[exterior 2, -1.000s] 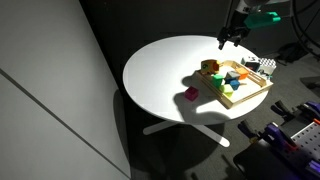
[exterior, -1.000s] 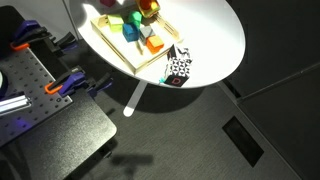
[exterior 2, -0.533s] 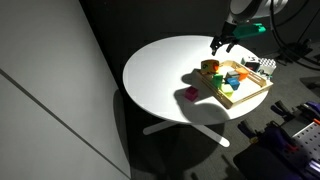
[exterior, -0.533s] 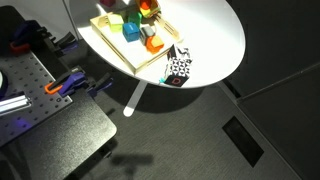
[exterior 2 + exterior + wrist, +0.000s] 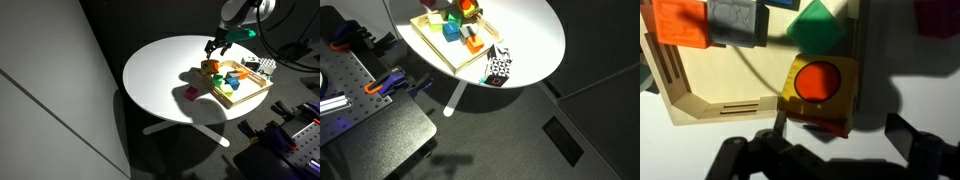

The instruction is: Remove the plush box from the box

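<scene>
The plush box [image 5: 818, 88], yellow with an orange-red round face, sits at a corner of the pale wood box [image 5: 700, 98], over its rim. In an exterior view the plush box [image 5: 209, 68] is at the tray's corner [image 5: 243, 100] nearest the table's middle. My gripper [image 5: 840, 142] is open, its two dark fingers just short of the plush box on either side, touching nothing. In an exterior view the gripper [image 5: 214, 46] hangs just above the plush box.
An orange block [image 5: 680, 22], a grey block [image 5: 735, 20] and a green block [image 5: 818, 22] lie in the tray. A magenta block [image 5: 189, 94] lies on the white round table [image 5: 165, 70]. A black-and-white patterned cube [image 5: 498, 68] lies beside the tray [image 5: 438, 55].
My gripper has come down and across toward the tray's corner, from above the table's far side to just over the plush box. The blocks have not moved.
</scene>
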Controlling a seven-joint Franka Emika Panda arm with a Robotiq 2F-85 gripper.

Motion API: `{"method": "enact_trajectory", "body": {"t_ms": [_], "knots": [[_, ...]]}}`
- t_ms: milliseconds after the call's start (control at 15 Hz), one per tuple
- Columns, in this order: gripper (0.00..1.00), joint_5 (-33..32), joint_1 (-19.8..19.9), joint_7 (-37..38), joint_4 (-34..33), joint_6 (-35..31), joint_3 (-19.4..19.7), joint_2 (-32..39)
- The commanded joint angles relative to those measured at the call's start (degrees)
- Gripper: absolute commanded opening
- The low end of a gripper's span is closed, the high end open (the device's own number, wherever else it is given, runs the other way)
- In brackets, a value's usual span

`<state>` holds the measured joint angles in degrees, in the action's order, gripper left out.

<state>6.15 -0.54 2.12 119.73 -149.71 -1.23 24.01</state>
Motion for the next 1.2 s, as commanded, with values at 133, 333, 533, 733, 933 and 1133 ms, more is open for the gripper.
{"method": "enact_trajectory", "body": {"t_ms": [133,333,533,733,933,1133], "knots": [[1.0,-1.7,-1.8,2.3,-4.3,0.3,0.8,4.3],[1.0,-2.0,-2.5,2.9,-5.6,0.3,1.3,6.0],[0.66,-2.8,-3.1,3.9,-6.4,0.5,2.0,7.1],[0.41,-3.4,-3.4,5.2,-6.8,1.9,2.7,6.8],[0.18,-3.3,-3.3,6.0,-7.1,3.9,2.9,6.1],[0.03,-2.8,-2.9,6.5,-7.9,6.2,2.6,5.8]]}}
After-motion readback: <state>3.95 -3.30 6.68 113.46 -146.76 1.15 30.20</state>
